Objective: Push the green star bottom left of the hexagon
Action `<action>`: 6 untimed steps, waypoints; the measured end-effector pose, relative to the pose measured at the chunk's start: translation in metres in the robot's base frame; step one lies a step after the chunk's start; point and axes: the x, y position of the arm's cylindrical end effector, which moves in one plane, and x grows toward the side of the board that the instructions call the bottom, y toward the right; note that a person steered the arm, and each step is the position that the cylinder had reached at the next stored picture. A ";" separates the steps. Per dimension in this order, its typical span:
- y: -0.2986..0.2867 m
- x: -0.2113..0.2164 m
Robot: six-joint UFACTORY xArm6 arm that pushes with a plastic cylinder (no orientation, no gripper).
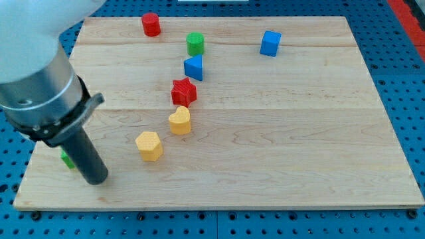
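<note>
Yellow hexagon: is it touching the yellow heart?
No: a strip of bare board separates the yellow hexagon from the yellow heart, which sits up and to the view's right of it.

Our tip (97,180) rests near the board's (279,146) bottom-left corner, left of the yellow hexagon (149,146); a green block (67,159) peeks out behind our rod.

The wooden board (279,133) carries a red star (184,91). Above it: blue triangle (193,67), green cylinder (195,43), red cylinder (151,24), blue cube (270,43). Below it: yellow heart (179,121), yellow hexagon (149,146), and a green block (67,159) (mostly hidden).
</note>
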 end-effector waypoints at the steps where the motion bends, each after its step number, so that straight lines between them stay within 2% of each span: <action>1: -0.010 0.002; 2: -0.018 0.036; 3: -0.101 0.037; 4: -0.131 0.013; 5: -0.111 -0.044; 6: -0.067 -0.069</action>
